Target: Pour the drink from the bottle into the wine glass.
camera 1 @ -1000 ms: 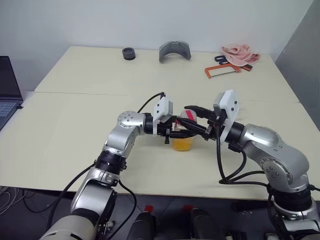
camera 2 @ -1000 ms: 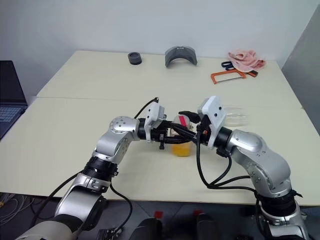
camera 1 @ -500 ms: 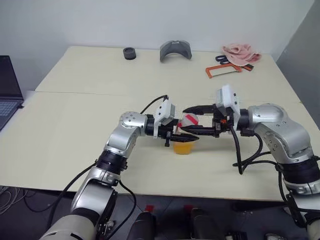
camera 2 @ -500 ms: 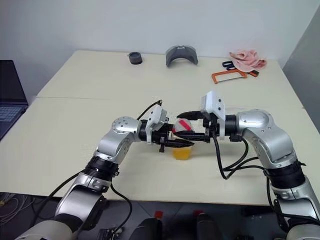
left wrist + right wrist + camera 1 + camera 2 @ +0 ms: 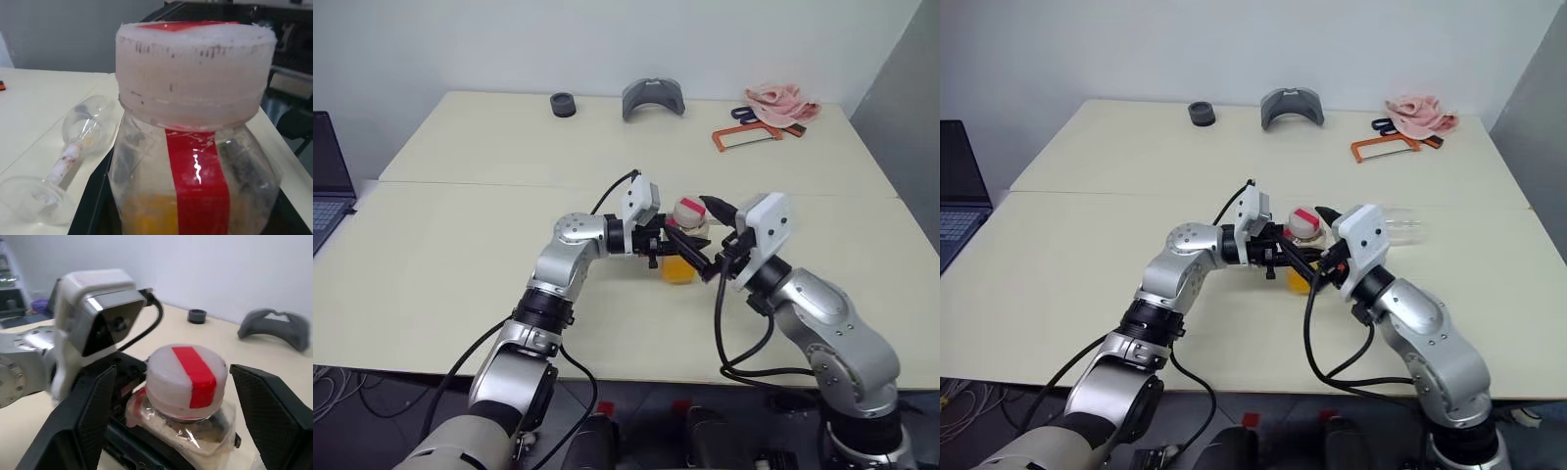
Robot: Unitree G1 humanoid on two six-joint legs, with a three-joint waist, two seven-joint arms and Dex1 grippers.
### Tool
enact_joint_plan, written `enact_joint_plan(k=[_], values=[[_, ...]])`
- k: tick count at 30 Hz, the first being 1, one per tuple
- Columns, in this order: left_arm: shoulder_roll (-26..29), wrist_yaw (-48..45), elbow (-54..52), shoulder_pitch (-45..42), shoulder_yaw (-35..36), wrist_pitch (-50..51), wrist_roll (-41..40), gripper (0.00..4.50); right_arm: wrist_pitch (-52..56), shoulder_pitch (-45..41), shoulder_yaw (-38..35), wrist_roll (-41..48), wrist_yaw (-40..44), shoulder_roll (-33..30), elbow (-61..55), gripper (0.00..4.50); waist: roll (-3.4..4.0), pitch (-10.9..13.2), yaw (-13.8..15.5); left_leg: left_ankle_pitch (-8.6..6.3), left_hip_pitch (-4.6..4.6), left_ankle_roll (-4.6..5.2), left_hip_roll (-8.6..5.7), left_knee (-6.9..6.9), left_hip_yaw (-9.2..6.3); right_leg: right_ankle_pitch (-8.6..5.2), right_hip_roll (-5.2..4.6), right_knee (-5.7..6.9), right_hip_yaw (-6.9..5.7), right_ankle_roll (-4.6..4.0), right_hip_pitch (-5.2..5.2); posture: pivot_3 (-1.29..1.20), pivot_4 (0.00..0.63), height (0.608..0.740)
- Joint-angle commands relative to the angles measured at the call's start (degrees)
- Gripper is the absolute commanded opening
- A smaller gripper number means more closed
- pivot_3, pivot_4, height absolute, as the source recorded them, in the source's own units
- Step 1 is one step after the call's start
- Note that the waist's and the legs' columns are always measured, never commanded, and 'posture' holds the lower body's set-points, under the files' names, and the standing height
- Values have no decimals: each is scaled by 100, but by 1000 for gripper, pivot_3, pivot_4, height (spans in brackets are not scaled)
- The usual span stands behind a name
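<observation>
So my left gripper was clamped tight on the bottle, holding it upright. My right gripper had its jaws spread wide either side of the cap. The wine glass lay tipped over just beside the bottle.

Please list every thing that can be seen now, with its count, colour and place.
bottle: 1, clear with red stripe, white-and-red cap, centre of the table, held upright by the left gripper.
drink: orange, low in the bottle.
wine glass: 1, clear, lying on its side on the table, right of the bottle.
ring: 1, black, far edge.
curved part: 1, grey, far edge.
hacksaw: 1, orange, far right corner.
cloth: 1, pink, by the hacksaw.
laptop: 1, dark, left of the table.
table: cream.
left gripper: shut on the bottle.
right gripper: fingers open either side of the cap.
</observation>
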Motion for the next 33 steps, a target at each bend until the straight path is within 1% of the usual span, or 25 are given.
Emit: enact_joint_plan(k=[1,5,12,15,19,23,26,28,30,31,33], values=[[-7,-92,-69,-159,-41,-203,35,1733,-212,-59,-14,-188,-262,226,-61,3942,0,0,2,0,-1,0,0,0,0,0,0,0,-1,0,0,0,150,740],[1,-126,-5,-154,-25,-271,95,1733,-222,-61,-91,-166,-241,354,-31,3942,0,0,2,0,-1,0,1,0,0,0,0,0,0,0,-1,0,150,740],[14,-91,-19,-88,4,-300,113,1733,-203,26,-126,50,-36,390,-10,3942,0,0,1,-2,-1,4,0,0,1,0,0,1,0,0,-1,0,150,740],[15,-76,-38,-71,14,-285,103,1733,-281,49,-124,48,-15,409,33,3359,0,0,1,-3,-1,7,0,0,1,0,0,1,0,-1,-2,0,150,740],[42,-72,-99,-14,18,-246,91,1733,-451,79,-76,34,46,444,81,1926,0,0,0,-4,-1,7,0,0,1,0,0,2,0,-1,-1,0,150,740],[97,-117,-183,42,29,-143,39,1733,-684,60,39,-7,281,364,196,1888,0,0,-2,-4,0,8,0,0,2,0,0,2,0,-1,-2,0,150,740],[173,-277,-298,52,66,99,-132,1731,-1049,-286,158,176,1456,-240,575,1888,0,0,-4,-4,-1,9,-1,1,5,0,0,1,1,0,-1,0,150,740],[327,-582,-451,95,9,259,-244,1727,-1308,-844,286,338,2778,-920,1086,1888,2,2,-43,-6,0,12,-5,7,15,0,2,1,4,0,-2,0,150,740],[487,-866,-557,117,-47,336,-307,1726,-1321,-1446,450,571,4035,-1540,1617,1888,2,2,-75,-9,3,22,-4,6,25,0,6,1,3,0,-1,0,150,740],[526,-936,-580,107,-36,363,-340,1726,-1131,-1673,480,792,4440,-1703,1799,1888,2,2,-83,-10,4,25,-4,2,33,0,10,1,-1,-1,0,0,150,740],[557,-1001,-597,73,7,408,-374,1726,-767,-1983,483,992,4698,-1854,2102,1888,2,1,-100,-10,6,26,-1,0,33,-1,16,3,-6,-4,0,0,150,740]])
